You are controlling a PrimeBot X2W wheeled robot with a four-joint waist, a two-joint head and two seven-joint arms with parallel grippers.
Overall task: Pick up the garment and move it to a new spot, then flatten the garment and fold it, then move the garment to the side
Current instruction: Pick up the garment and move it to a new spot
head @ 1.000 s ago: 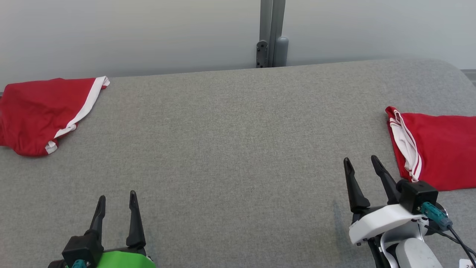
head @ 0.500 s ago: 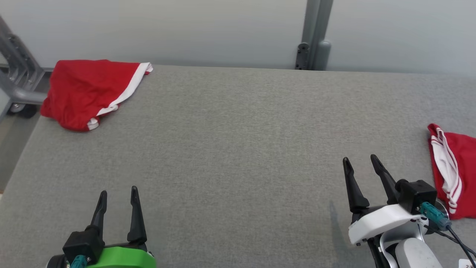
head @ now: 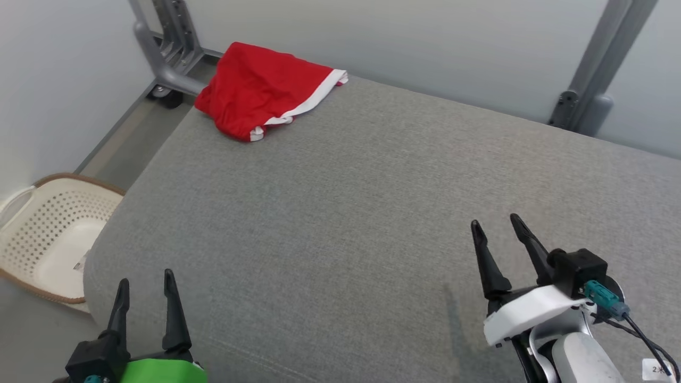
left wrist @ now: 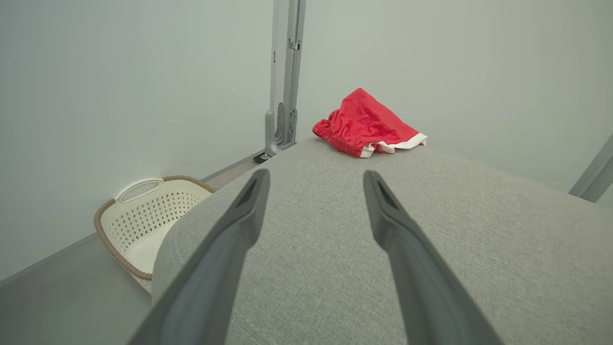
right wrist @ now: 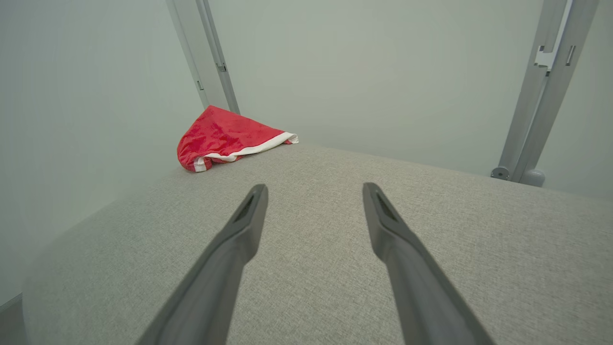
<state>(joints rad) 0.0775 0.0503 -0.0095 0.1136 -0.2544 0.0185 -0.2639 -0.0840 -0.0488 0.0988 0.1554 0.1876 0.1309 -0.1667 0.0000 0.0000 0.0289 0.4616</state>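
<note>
Far back on the table [head: 340,213], at its left corner, lies the garment [head: 263,90]. It is red with a white band along one edge. It sits in a loose, bunched heap, not flat. Nothing is touching it.

The table top is gray cloth with round corners. Behind the garment stands a gray metal post [head: 170,48] by the wall [head: 425,32], with a small wheel [head: 159,93] at its foot. A second post [head: 601,69] stands at the back right.

Down on the floor [head: 127,133], to the left of the table, is a cream basket [head: 32,223] with little holes and a brown rim.

Both grippers are near the front of the table, well apart from the garment. The left gripper [head: 146,277] is at the front left corner. It is spread wide and holds nothing. The right gripper [head: 494,220] is at the front right. It is spread wide too, and it holds nothing. Both point toward the back of the table.
</note>
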